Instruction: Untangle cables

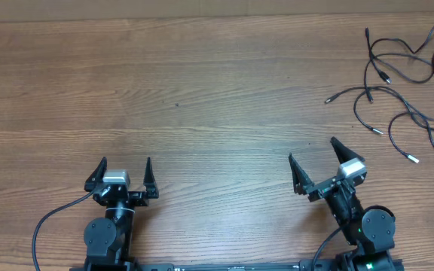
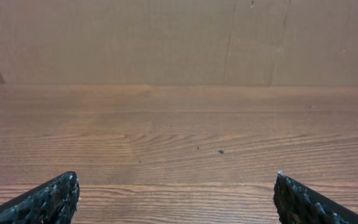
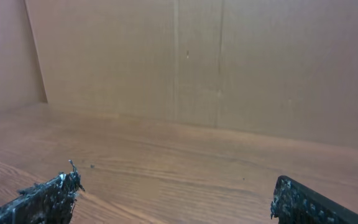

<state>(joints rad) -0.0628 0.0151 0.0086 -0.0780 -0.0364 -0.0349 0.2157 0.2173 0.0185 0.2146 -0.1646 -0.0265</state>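
Overhead view: cables [image 1: 405, 83] at the upper right of the frame, spread loose on the wooden worktop [image 1: 202, 90], running off the right edge. Right gripper [image 1: 322, 159] at lower right, jaws wide, nothing between them, tilted toward the upper left of the frame rather than at the cords. Left gripper [image 1: 124, 170] at lower left, jaws likewise wide and empty, pointing straight up the frame. Cables up and to the right of the right jaws, near but apart; well apart from the left jaws, across most of the worktop. Right arm clearly nearer. No single long axis to the cords: a sprawl of loops, stretched roughly from top to bottom along the right side, with stray ends pointing left and down.

Thin, black, limp strands crossing one another at several places, densest around the upper loops; small plug ends, some silver-tipped, the lowest at [image 1: 412, 159]. Number of separate cords impossible to count with certainty.

Left wrist view: bare worktop ahead, both fingertips [image 2: 51, 198] at the bottom corners, no cord in sight. Right wrist view: the same, save a dark sliver at the right edge, too small to identify.
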